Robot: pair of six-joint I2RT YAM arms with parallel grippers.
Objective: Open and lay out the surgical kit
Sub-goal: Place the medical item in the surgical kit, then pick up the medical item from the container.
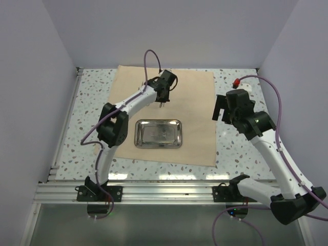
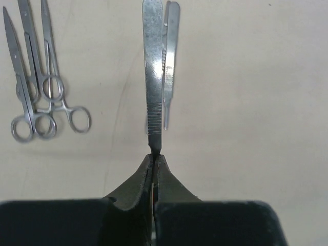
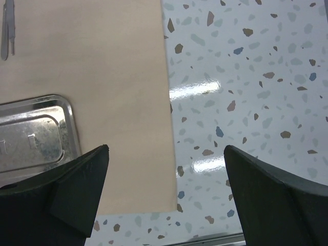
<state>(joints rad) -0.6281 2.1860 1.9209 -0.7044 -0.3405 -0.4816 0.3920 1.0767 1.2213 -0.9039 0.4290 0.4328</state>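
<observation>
The tan cloth wrap lies spread flat on the table, with the shiny steel tray on its middle. My left gripper is over the cloth behind the tray, shut on the ridged end of a flat metal handle. A second thin handle lies right beside it on the cloth. Several ring-handled scissors and clamps lie to the left. My right gripper is open and empty above the cloth's right edge; the tray's corner shows at its left.
The speckled table lies bare to the right of the cloth. White walls close in the left, back and right. An aluminium rail runs along the near edge by the arm bases.
</observation>
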